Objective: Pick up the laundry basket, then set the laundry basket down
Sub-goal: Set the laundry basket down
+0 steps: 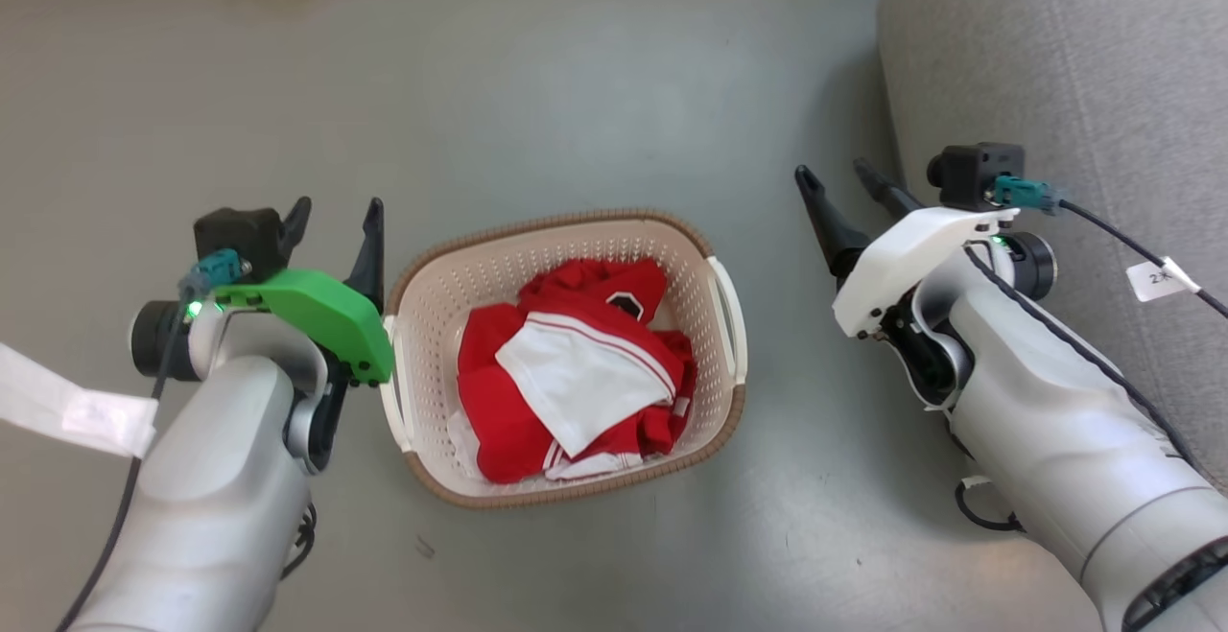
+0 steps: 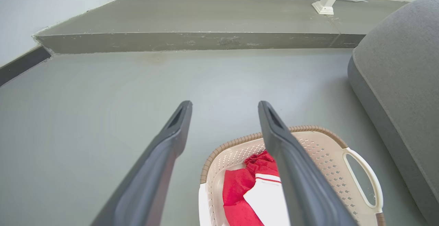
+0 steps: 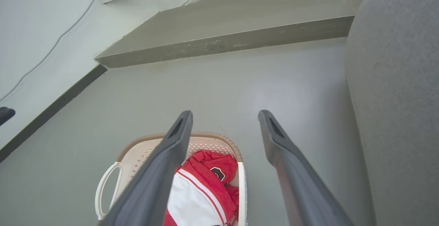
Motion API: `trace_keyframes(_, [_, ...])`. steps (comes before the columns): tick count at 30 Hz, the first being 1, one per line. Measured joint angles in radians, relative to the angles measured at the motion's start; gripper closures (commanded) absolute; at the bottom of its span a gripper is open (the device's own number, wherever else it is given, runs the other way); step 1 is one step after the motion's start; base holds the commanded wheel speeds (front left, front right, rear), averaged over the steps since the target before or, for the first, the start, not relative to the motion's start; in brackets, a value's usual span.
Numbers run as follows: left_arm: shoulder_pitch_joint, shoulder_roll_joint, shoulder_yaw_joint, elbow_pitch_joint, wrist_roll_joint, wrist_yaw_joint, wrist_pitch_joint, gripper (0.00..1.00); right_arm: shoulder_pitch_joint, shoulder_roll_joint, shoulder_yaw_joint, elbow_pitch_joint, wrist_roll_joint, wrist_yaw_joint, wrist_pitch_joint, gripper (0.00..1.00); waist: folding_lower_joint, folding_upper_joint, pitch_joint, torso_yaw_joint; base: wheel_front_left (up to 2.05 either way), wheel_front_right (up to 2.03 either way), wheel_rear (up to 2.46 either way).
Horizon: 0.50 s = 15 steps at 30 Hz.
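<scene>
Rounded cream perforated plastic basket, brown woven-look rim, crumpled red-and-white cloth inside, on smooth grey floor, left hand just beside it, right hand farther off opposite, both with fingers apart

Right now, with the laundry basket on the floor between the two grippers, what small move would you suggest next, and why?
Probably bring the right gripper in toward the right handle. Both grippers are open; the left gripper stands beside the left handle, while bare floor separates the right one from the laundry basket.
</scene>
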<state>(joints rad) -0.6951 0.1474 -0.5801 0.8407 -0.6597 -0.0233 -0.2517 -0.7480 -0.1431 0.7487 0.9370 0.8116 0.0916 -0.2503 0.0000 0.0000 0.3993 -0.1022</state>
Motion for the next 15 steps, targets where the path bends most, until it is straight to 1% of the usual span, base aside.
trace_keyframes(5, [0.062,0.007,0.028,-0.091,0.027,0.04,0.0,0.0,0.04,-0.023,-0.041,-0.077,-0.037,-0.033,0.0,0.0,0.0,0.0,-0.054,-0.008,0.0,0.0,0.0])
trace_keyframes(6, [0.074,0.009,0.031,-0.109,0.036,0.048,0.0,0.0,0.051,-0.024,-0.05,-0.091,-0.044,-0.034,0.0,0.0,0.0,0.0,-0.064,-0.009,0.0,0.0,0.0])
trace_keyframes(8, [0.102,0.012,0.037,-0.144,0.06,0.066,0.0,0.0,0.073,-0.031,-0.067,-0.121,-0.064,-0.053,0.0,0.0,0.0,0.0,-0.086,-0.011,0.0,0.0,0.0])
trace_keyframes(15, [0.215,0.031,0.065,-0.259,0.097,0.103,0.0,0.0,0.155,-0.057,-0.109,-0.221,-0.129,-0.101,0.0,0.0,0.0,0.0,-0.165,-0.013,0.0,0.0,0.0])
